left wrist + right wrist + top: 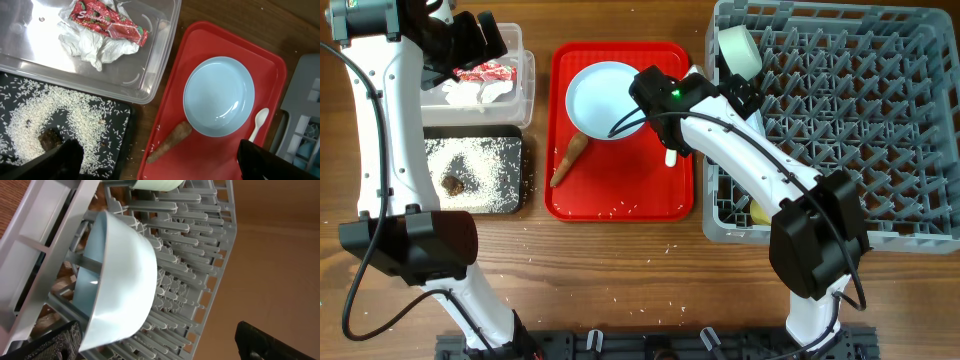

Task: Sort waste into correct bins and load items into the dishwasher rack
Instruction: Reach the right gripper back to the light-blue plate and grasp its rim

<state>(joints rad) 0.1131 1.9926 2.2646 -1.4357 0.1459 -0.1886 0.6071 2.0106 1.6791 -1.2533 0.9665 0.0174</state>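
The pale-blue plate, the brown root stick and the white spoon lie on the red tray. The clear tub holds the wrapper and tissue. The black tray holds rice and the brown lump. My left gripper is open and empty, above the clear tub. My right gripper is open at the grey rack's left edge, by the light teal bowl standing among the pegs. The white bowl and yellow cup are in the rack.
My right arm crosses from the front right over the red tray's right edge and partly covers the spoon. A few rice grains are scattered on the red tray and on the wooden table in front of it.
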